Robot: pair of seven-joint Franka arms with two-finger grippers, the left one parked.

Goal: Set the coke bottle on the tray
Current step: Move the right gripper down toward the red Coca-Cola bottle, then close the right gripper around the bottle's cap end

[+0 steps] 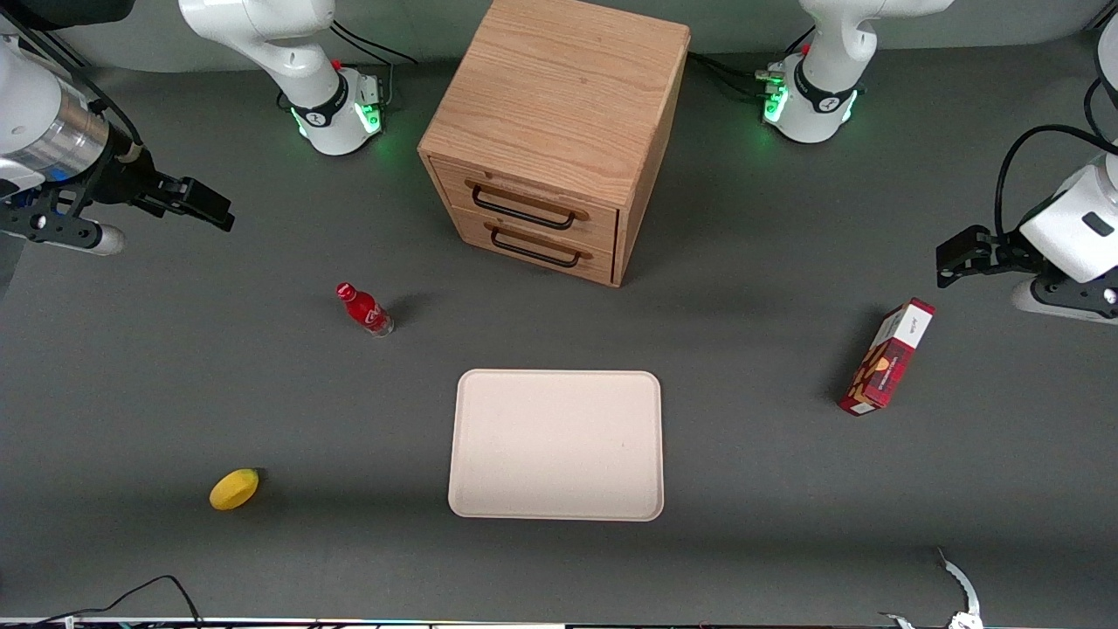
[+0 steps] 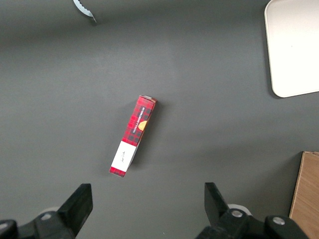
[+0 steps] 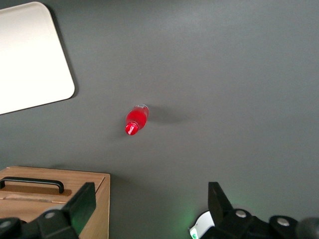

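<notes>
While the bottle (image 1: pixel 364 308) stands upright on the surface (image 1: pixel 175 384), apart from the tray (image 1: pixel 556 445) and farther from the camera, the gripper (image 1: pixel 196 203) hangs above the working arm's end; its wrist view shows jaws wide, bottle (image 3: pixel 136 120) between them, tray (image 3: pixel 30 55) apart

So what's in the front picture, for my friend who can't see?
A red bottle stands on a grey table, apart from the bare pink tray. The open end effector hangs above the table, toward the working arm's end.
</notes>
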